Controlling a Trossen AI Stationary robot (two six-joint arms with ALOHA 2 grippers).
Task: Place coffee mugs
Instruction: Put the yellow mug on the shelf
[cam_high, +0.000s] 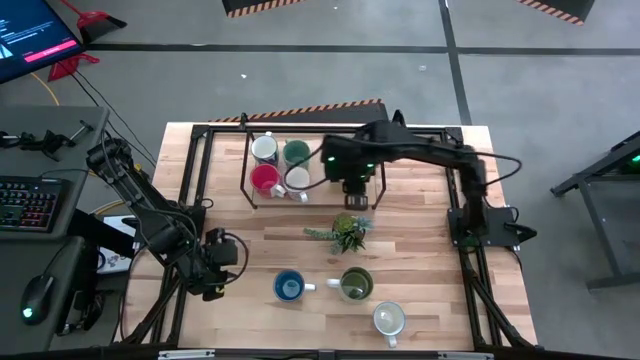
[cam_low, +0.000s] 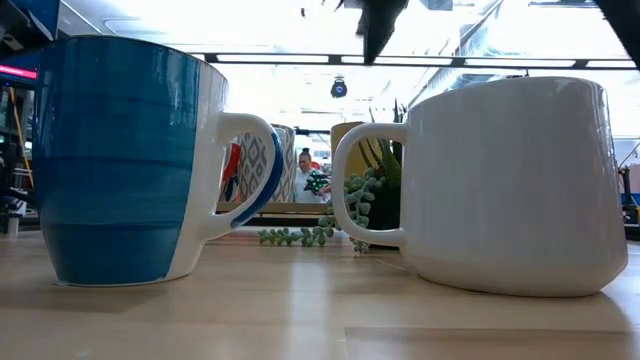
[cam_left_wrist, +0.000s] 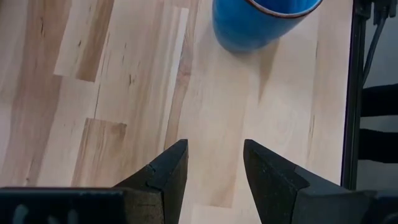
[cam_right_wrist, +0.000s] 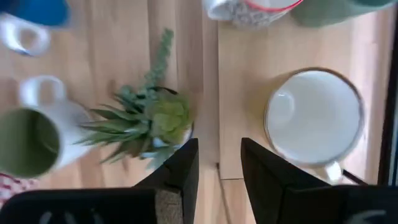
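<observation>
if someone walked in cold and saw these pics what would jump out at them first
Probably the cluster of mugs inside the black frame at the table's far side, the red mug brightest among them, with the right claw open above that frame's right end. Next, the spiky plant at the table's middle, and the loose row near the front: blue mug, olive mug, white mug. The left claw waits open beside the blue mug.

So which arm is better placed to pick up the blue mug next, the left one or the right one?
The left. The left gripper waits open just beside the blue mug, which shows ahead of its fingers in its wrist view. The right gripper is over the black rack, beyond the plant.
</observation>
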